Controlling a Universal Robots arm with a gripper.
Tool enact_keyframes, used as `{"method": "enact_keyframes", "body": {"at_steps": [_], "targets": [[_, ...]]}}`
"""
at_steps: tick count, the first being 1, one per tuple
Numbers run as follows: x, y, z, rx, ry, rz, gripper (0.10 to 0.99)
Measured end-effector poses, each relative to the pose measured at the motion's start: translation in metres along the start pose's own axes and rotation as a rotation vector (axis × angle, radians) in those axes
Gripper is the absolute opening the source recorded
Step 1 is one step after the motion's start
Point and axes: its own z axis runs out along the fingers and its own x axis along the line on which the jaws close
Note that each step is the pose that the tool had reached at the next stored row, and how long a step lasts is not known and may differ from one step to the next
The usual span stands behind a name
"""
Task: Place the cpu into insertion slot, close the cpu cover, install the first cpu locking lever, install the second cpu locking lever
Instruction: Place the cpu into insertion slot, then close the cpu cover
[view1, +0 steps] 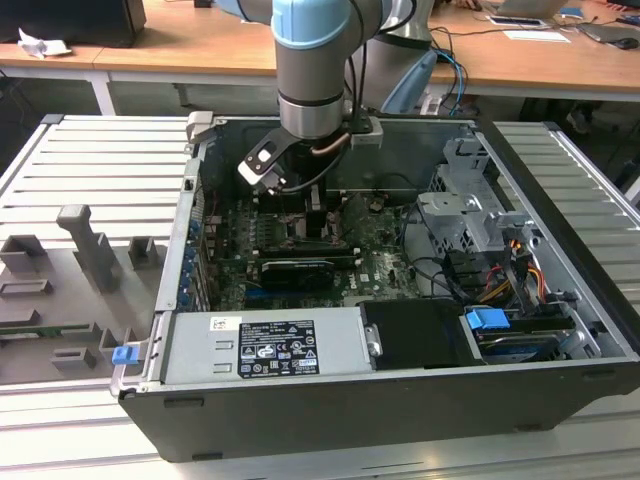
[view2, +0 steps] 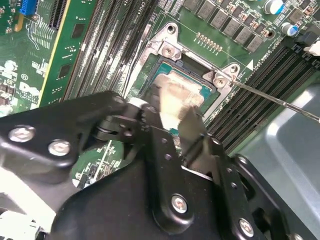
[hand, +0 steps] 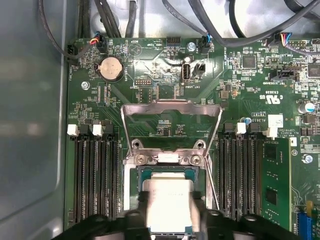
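The cpu (hand: 167, 192), a flat square chip with a dull silver top, sits between my two black fingers in both wrist views. My gripper (hand: 170, 210) is still open around it, right over the insertion slot (hand: 133, 186). The chip (view2: 177, 92) looks level with, or just above, the socket's dark frame (view2: 172, 61); I cannot tell whether it is seated. Beyond the socket the cpu cover (hand: 170, 103) stands swung open on its hinge. A thin wire locking lever (hand: 213, 187) (view2: 280, 102) sticks out unlatched beside the socket. In the exterior view the gripper (view1: 318, 215) reaches down into the open computer case.
Long black memory slots (hand: 95, 180) (hand: 240, 175) flank the socket on both sides. Cables (hand: 100, 15) run along the board's far edge. The power supply (view1: 260, 345), a drive cage (view1: 470, 215) and case walls (view1: 560, 250) hem in the arm. A grey fixture tray (view1: 70, 280) lies outside the case.
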Motion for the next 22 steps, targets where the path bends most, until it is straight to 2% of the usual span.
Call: {"method": "enact_keyframes", "body": {"at_steps": [5, 22], "targets": [[0.0001, 0.0008, -0.0033, 0.004, 0.0000, 0.000, 0.110], [0.0002, 0.0012, -0.0090, 0.004, 0.0007, 0.000, 0.106]]}}
